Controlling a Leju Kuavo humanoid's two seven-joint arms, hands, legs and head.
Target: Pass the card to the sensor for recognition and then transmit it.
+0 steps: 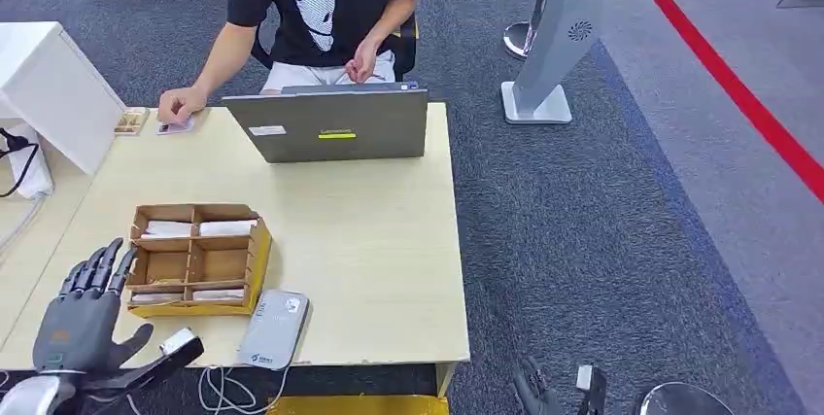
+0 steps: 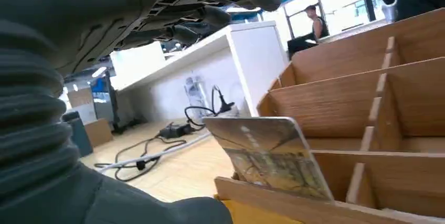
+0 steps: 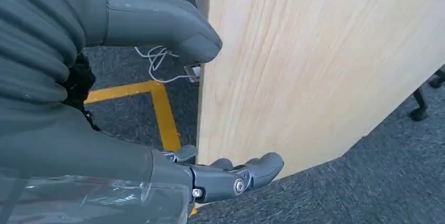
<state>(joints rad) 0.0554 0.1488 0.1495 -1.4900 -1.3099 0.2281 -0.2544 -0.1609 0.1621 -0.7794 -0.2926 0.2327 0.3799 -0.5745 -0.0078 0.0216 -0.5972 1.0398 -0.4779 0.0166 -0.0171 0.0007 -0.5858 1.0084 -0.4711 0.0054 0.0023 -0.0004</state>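
Left hand (image 1: 87, 323): dark grey back plate, black segmented fingers, thick grey thumb with a plain dark grey tip, silver wrist below. Left wrist view shows a grey ribbed cover. Right hand (image 3: 173, 103): smooth grey thumb, dark grey fingers with round silver screws at the knuckles, translucent casing alongside.

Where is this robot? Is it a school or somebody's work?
Probably an office or reception area. A person sits at a pale wooden desk with a laptop, grey carpet covers the floor, and a wooden card box sits beside a grey card reader.
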